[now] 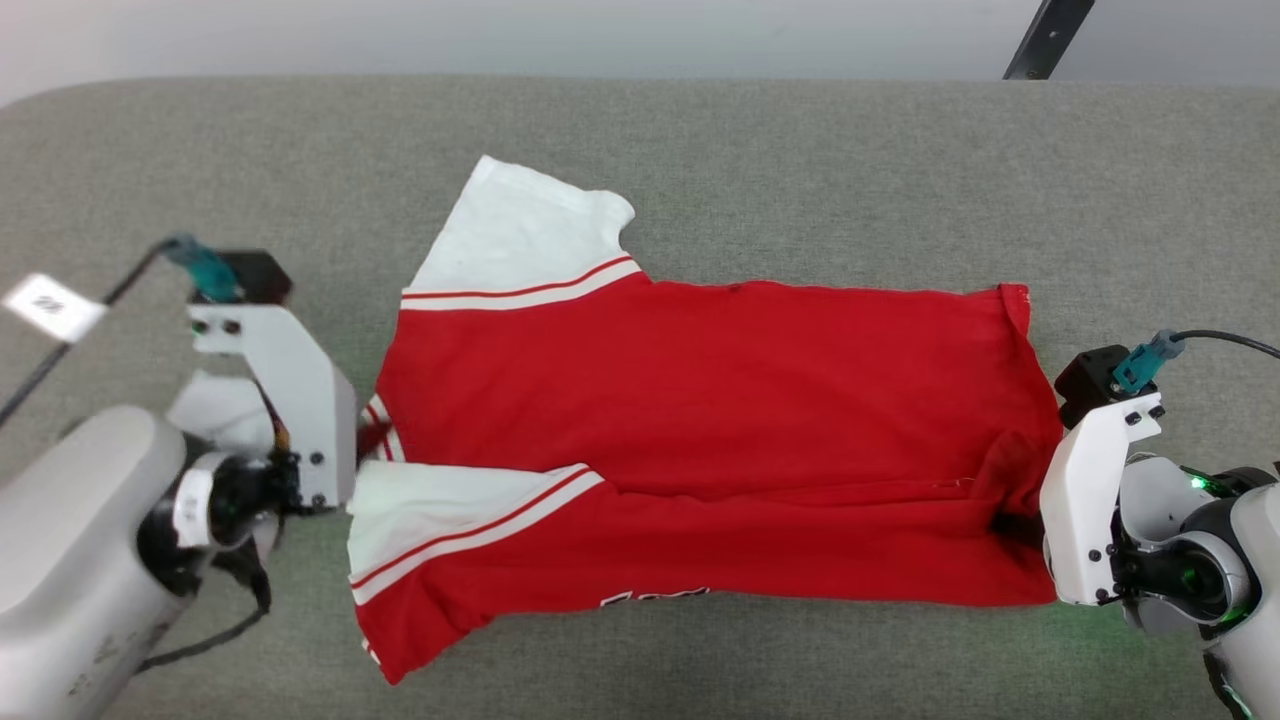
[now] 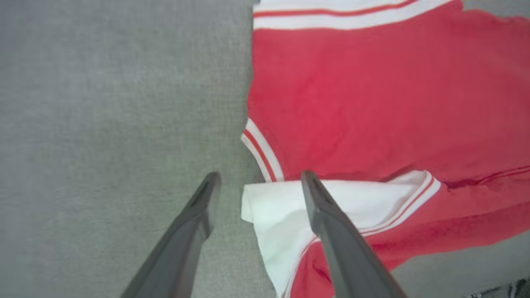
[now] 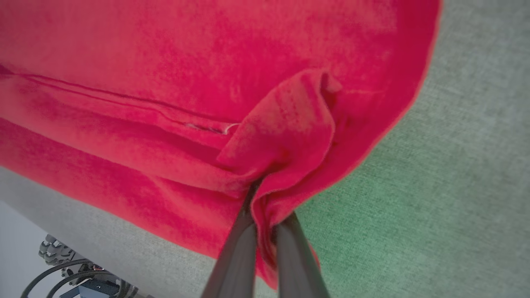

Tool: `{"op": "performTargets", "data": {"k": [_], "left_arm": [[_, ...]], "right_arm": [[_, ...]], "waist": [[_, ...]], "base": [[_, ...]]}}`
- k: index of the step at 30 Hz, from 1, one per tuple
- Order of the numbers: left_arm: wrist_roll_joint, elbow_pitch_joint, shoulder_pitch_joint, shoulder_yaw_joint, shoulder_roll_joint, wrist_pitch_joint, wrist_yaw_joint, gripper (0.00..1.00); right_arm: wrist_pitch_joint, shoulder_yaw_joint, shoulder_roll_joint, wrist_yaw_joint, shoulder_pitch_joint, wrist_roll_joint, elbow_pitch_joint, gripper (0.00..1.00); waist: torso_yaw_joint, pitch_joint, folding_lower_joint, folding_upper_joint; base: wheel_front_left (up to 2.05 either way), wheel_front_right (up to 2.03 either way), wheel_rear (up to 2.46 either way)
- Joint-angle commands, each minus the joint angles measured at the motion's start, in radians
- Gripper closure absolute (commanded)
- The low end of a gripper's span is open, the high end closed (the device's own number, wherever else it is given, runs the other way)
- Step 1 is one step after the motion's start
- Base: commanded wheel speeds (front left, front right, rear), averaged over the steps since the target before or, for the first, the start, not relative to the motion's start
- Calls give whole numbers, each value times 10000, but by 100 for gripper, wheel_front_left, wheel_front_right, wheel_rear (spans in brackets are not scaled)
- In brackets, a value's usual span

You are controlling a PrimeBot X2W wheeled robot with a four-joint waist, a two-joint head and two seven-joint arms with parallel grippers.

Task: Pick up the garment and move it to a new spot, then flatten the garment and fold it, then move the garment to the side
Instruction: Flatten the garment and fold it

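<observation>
The garment (image 1: 700, 400), a red shirt with white sleeves and red-white stripe trim, lies spread across the grey table, its near long side folded over onto the body. My left gripper (image 2: 258, 182) stands open over the folded white sleeve (image 2: 285, 215), one finger over the cloth and one over bare table; nothing is pinched. In the head view the left gripper (image 1: 350, 470) is at the shirt's left edge. At the bottom hem my right gripper (image 3: 265, 194) is shut on a bunched fold of the red cloth (image 3: 285, 124); in the head view this gripper (image 1: 1015, 525) sits at the shirt's right edge.
The grey fabric table (image 1: 850, 180) has free room beyond the shirt and at both ends. A dark bar (image 1: 1045, 40) leans at the far right edge. A white tag on a cable (image 1: 50, 305) hangs by my left arm. Robot base parts (image 3: 66, 265) show below the table edge.
</observation>
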Motion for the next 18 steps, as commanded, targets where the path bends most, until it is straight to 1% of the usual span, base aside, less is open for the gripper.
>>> {"op": "performTargets", "data": {"k": [1,3,4,5,8,9,10,11,12,13,18], "left_arm": [[173,-95,21,20,31,-233,-67,0],[406,-265,179,209,7,-1091,-187,0],[585,-385,281,211,9,-1521,-361,0],[625,-427,397,300,-35,-1940,-428,0],[909,-576,714,431,-92,-3062,-722,0],[910,-629,848,495,-151,-3410,-813,0],[876,-620,1009,532,-203,-3676,-850,0],[969,-644,1140,551,-193,-3981,-938,0],[994,-647,1253,591,-225,-4239,-977,0],[968,-626,1361,635,-292,-4476,-1034,0],[1082,-485,1728,727,-517,-5485,-1313,0]], "right_arm": [[-49,22,16,-11,5,-12,27,100],[-230,54,21,-9,56,-51,5,100],[-327,62,13,-9,96,-80,12,100],[-460,81,-4,-9,137,-109,-1,100],[-882,121,-89,-11,322,-259,87,85],[-972,173,-99,-11,388,-278,118,68],[-1043,183,-104,-11,476,-279,169,54],[-1116,202,-104,-11,570,-282,226,45],[-1169,232,-108,-11,648,-294,289,16],[-1192,231,-118,-11,730,-309,373,0],[-1565,146,-53,-17,874,-420,699,0]], "waist": [[4,5,0,0],[20,18,0,0],[30,24,0,0],[45,21,0,0],[88,12,0,0],[101,7,0,0],[122,-8,0,0],[135,-20,0,0],[149,-38,0,0],[170,-62,0,0],[246,-258,0,0]], "base": [[0,0,0],[0,0,0],[0,0,0],[0,0,0],[0,0,0],[0,0,0],[0,0,0],[0,0,0],[0,0,0],[0,0,0],[0,0,0]]}}
